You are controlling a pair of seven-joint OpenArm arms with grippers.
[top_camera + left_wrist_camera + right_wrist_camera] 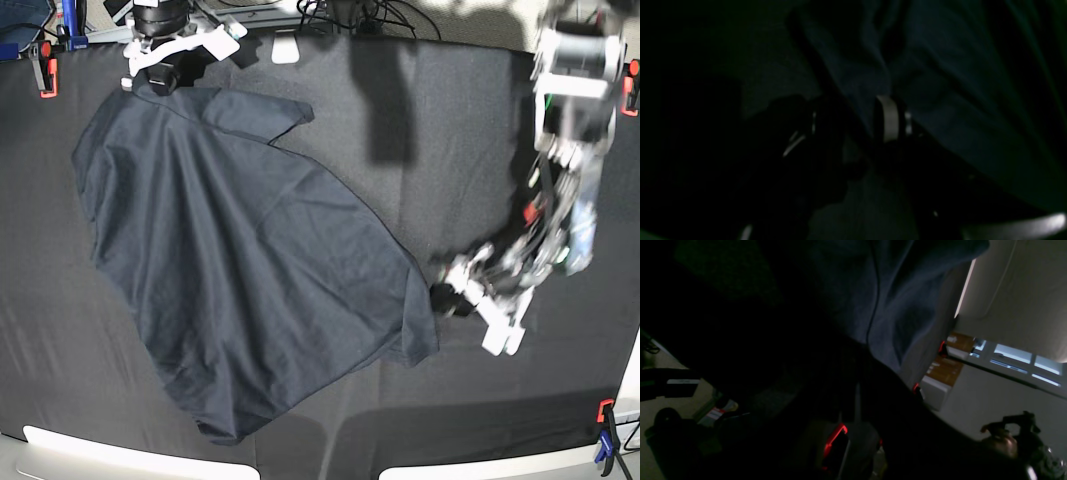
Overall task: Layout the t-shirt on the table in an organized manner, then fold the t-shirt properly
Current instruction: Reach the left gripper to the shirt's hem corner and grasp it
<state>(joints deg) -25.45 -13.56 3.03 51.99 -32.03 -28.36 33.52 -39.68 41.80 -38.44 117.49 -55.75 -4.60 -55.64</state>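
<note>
One grip: you have the shirt (240,270) held at one corner, and it lies stretched on a slant across the table (440,130).
Right gripper (158,75): at the far left, clenched on a corner of the shirt; its wrist view shows cloth running up out of dark jaws, with the pinch itself too dark to see.
Left gripper (445,295): at the near right, just above the shirt's edge; its wrist view shows the cloth below the open fingers (889,118), so you are not gripping it yet.
Shirt: mostly flat, left of centre, with a sleeve folded over near the far-left corner and ridges fanning out from that grip.
Stage: judging by this, you are spreading, not yet folding.
Surface: matte black cloth, faintly creased, with a clamp (43,62) at the far-left corner.
Room: pale wall, windows and brown boxes show past the shirt in the right wrist view.
</note>
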